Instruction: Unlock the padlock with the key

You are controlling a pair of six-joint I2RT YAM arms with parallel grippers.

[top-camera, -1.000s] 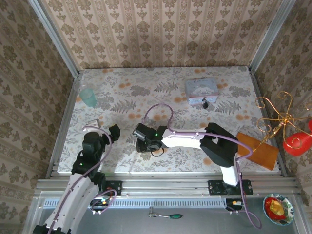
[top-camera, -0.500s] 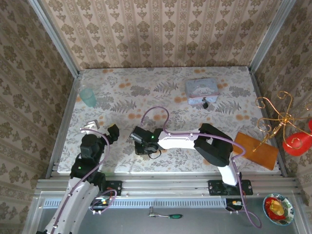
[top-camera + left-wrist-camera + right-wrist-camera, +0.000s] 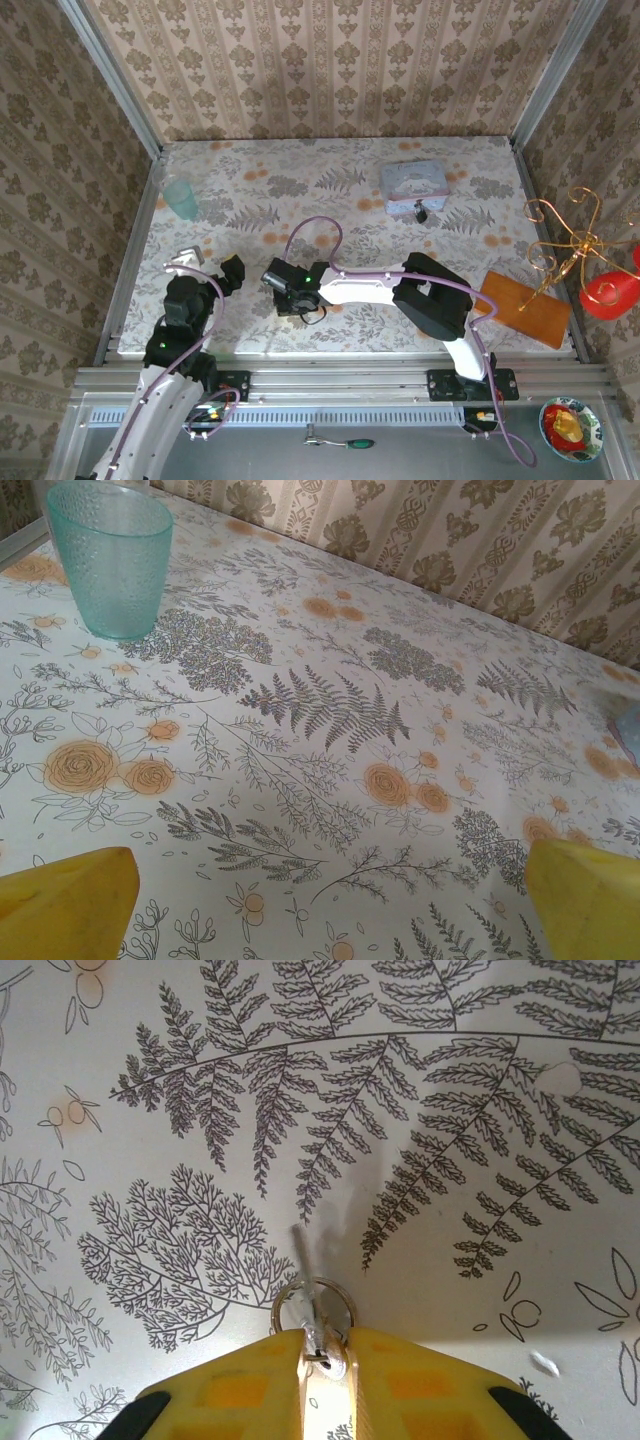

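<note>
Yellow right fingers [image 3: 235,1385] are closing around a slim silvery key [image 3: 305,1265].

— That key [image 3: 305,1280] looks like bare bright metal, doesn't it?
— Yes, and the pads [image 3: 235,1390] are matt yellow.
— The worktop [image 3: 330,680]?
— Smooth printed covering, slight sheen. The cup [image 3: 108,555] is translucent teal plastic, pebbled.

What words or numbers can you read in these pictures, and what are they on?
No words or numbers can be read anywhere.
Pale blue box: faint marks on its lid, too small to read.
Padlock: too small to tell.
Key: no lettering on the part that shows.
Green cup: bumpy texture, no words.
</note>
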